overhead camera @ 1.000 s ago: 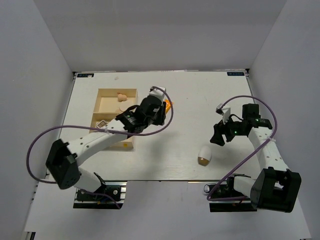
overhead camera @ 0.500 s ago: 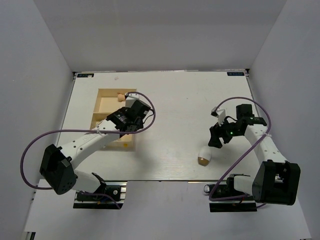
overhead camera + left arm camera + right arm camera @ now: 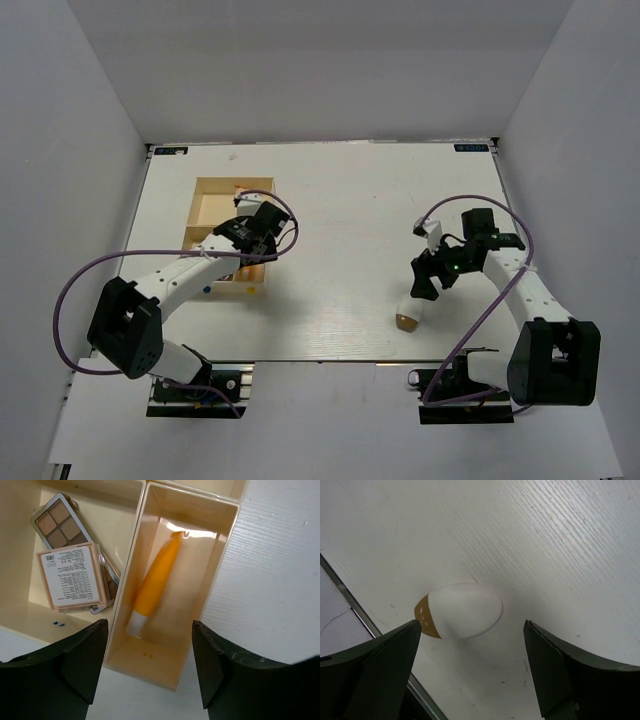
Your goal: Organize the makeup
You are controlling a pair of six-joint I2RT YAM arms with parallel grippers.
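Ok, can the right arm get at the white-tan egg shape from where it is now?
Probably yes. The right gripper hovers open above the white-tan egg shape, which lies on its side on the table near the front edge. In the wrist view the egg sits between the spread jaws, with nothing beside or over it.

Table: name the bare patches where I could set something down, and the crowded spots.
Bare: the middle of the table, between the wooden divided box and the white-tan egg shape; also the far strip. Crowded: the box's compartments with the orange tube and stacked palettes.
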